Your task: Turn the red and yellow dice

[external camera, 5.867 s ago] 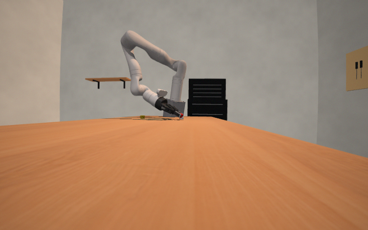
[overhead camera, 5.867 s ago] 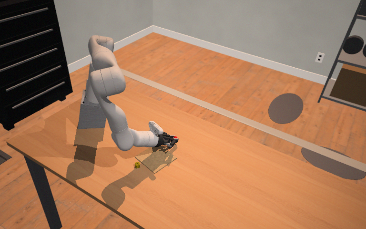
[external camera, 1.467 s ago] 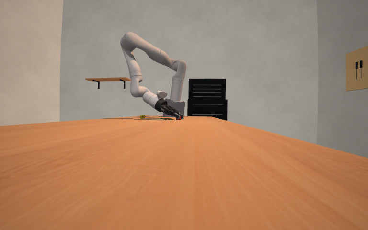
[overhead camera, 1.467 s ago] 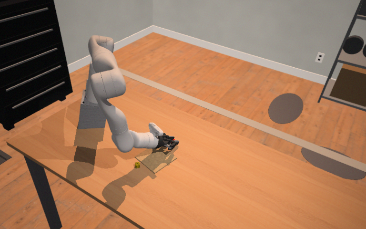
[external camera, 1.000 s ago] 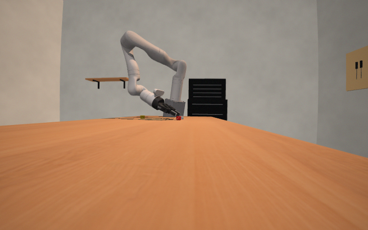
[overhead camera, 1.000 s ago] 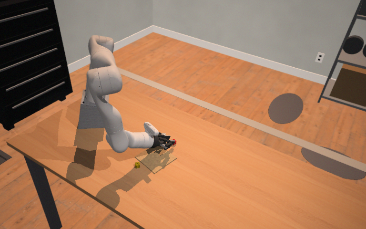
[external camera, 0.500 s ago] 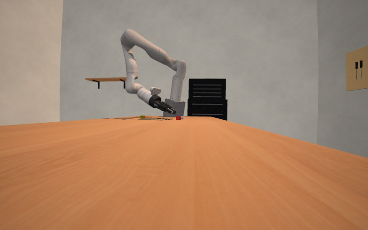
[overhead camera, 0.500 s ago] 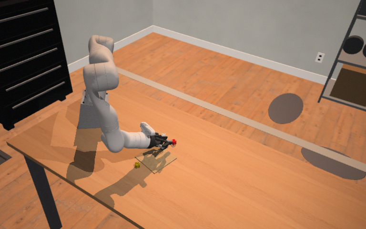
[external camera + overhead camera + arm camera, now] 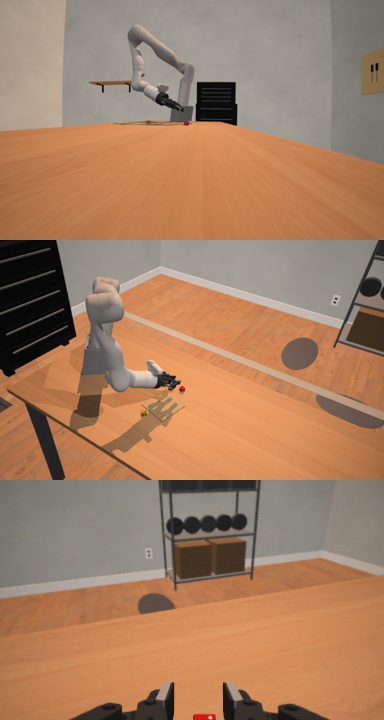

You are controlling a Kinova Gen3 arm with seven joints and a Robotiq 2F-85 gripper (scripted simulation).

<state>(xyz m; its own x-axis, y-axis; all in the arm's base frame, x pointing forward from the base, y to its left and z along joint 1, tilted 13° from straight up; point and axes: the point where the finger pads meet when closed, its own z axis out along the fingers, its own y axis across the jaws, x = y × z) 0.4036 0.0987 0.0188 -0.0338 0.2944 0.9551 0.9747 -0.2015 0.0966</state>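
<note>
My tool hangs above the surface, near the middle of the top view, its fingers partly spread with nothing between them: released, to my reading, wide enough to have let a die go without sweeping sideways. The red die sits just beyond the fingertips, low in the centre of the wrist view, on bare wood. I judge it was set there because a die must be put down between grips to be turned onto another face. It is off the mat, which lies flat in the lower middle of the top view, crossed by my shadow. The yellow die is just beside the mat's left corner there, also off it, so neither placing is done. A white die peeps out behind the red one in the exterior view; I would grip clear of it, since its face must stay as it was. I can't tell for certain which number tops either coloured die, so I should check before gripping again.

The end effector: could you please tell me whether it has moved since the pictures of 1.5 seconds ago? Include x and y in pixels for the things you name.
Yes. In the exterior view, the end effector (image 9: 177,384) (image 9: 181,109) (image 9: 198,697) has risen from the wooden table (image 9: 254,432) (image 9: 198,183) (image 9: 300,630).
</note>
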